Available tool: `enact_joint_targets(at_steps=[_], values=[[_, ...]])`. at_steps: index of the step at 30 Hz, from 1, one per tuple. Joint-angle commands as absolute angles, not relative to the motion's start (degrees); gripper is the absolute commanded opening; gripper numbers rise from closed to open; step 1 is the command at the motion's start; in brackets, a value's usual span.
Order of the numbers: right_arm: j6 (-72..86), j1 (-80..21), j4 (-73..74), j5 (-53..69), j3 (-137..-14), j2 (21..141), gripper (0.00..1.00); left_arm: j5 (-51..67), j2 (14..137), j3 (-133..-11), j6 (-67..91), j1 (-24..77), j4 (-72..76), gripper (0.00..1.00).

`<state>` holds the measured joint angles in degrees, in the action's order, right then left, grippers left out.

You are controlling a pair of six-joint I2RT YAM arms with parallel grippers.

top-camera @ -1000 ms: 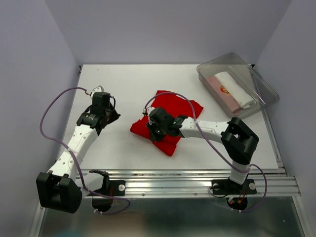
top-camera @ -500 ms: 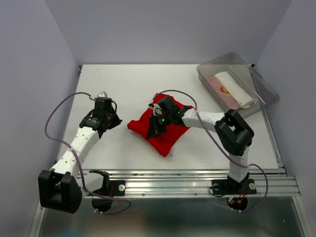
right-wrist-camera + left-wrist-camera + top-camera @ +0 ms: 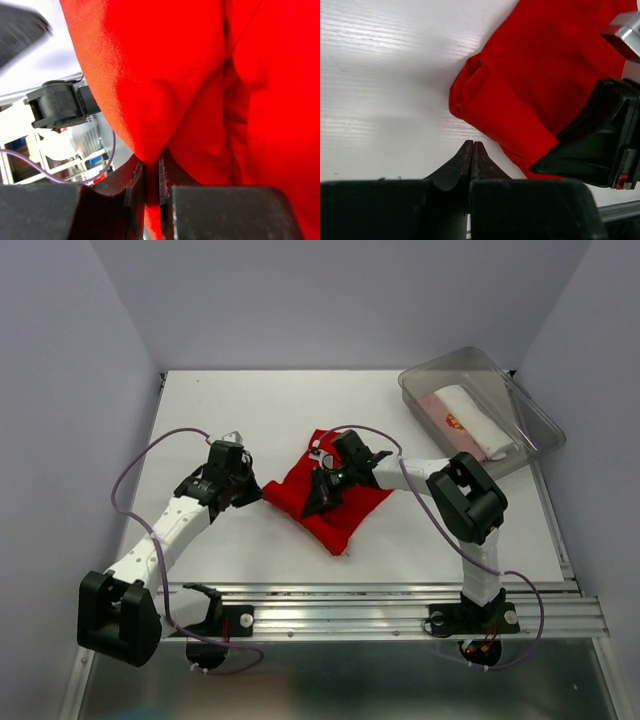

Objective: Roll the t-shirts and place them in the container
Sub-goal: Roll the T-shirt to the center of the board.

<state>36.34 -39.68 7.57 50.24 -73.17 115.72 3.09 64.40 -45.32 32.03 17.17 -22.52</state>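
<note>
The plain red t-shirt [image 3: 345, 510] lies bunched in the middle of the table. My right gripper [image 3: 314, 500] is shut on a raised fold of it; in the right wrist view the red cloth [image 3: 200, 75] fills the frame and runs down between the fingertips [image 3: 151, 165]. My left gripper [image 3: 254, 492] sits just left of the shirt, shut and holding nothing. In the left wrist view its tips [image 3: 472, 146] rest a little short of the shirt's rolled corner [image 3: 475, 85]. A white roll [image 3: 477, 418] and a pale pink roll [image 3: 443, 428] with red print lie in the bin.
A clear plastic bin [image 3: 452, 354] stands at the back right corner. The right gripper's black body [image 3: 592, 145] shows close on the right of the left wrist view. A metal rail [image 3: 400, 605] runs along the table's near edge.
The left arm has swung right up to the shirt's left corner. The right gripper has held its fold of red cloth nearly in place.
</note>
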Motion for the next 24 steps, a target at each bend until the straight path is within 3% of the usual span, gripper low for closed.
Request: enact_joint_targets(at_steps=[1, 19, 21, 24], values=[[36.56, -38.24, 4.83, 54.67, -74.09, 117.24, 0.06, 5.79, 66.79, -46.93, 32.26, 22.14, -20.39, 0.0], [36.12, -37.18, 4.92, 56.17, -74.88, 118.57, 0.07, 5.54, 80.76, -52.64, 32.17, 24.61, -12.57, 0.0], [35.95, -36.66, 4.92, 55.38, -74.53, 117.34, 0.09, 5.62, 82.95, -53.26, 32.34, 24.61, -12.13, 0.0], [35.86, -36.65, 4.92, 54.15, -73.92, 115.59, 0.22, 5.36, 85.07, -53.61, 32.34, 24.61, -12.04, 0.0]])
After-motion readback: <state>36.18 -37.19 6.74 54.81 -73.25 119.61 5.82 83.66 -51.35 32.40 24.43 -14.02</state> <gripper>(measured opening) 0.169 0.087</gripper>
